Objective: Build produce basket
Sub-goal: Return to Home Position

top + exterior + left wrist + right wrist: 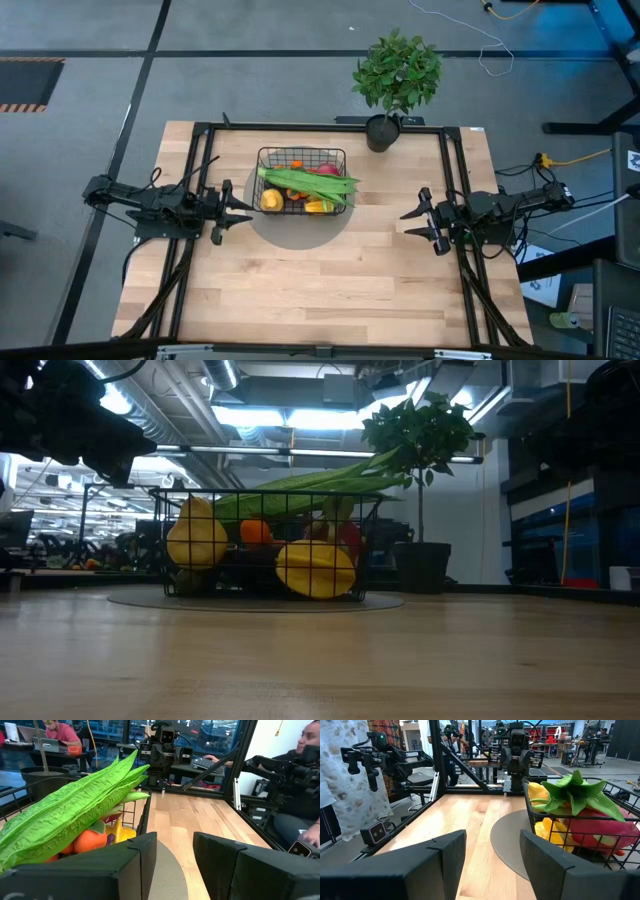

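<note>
The left hand (243, 213) hung at the left side of the worktop (330, 290), released, its fingers apart and turned toward the basket (300, 150). The basket stood on a round grey mat (300, 235) behind the middle of the worktop, full of produce (272, 200), with long green leaves (308, 181) across the top. A potted plant (397, 72) stood behind it to the right. The right hand (407, 224) was at the right side, also released and holding nothing.
</note>
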